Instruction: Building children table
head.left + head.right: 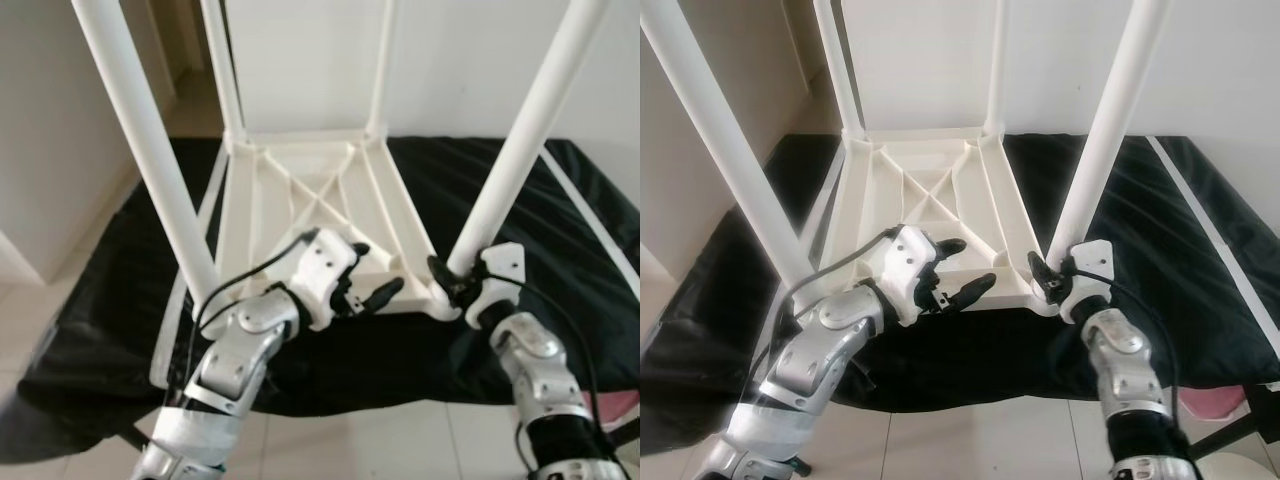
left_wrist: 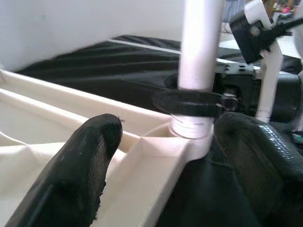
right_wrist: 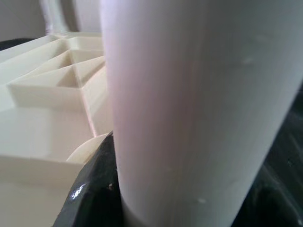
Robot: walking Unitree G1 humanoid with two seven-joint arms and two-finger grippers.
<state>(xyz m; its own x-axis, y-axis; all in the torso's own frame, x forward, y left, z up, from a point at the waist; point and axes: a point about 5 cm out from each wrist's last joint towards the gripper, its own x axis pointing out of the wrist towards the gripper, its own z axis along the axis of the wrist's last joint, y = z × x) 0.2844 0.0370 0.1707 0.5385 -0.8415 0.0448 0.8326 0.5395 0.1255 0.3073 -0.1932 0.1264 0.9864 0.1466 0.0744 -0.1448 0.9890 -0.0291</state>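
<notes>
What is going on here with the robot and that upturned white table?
The small white table lies upside down on a black cloth, four legs standing up. The right gripper is clamped round the base of the near right leg at its socket. The left gripper hovers open over the table's near edge.

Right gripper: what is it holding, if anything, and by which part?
The right gripper clasps the near-right table leg at its base, just above the corner socket.

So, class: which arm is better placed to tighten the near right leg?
Right. The right gripper is already clamped round that leg at its base, while the left gripper hangs open over the tabletop.
</notes>
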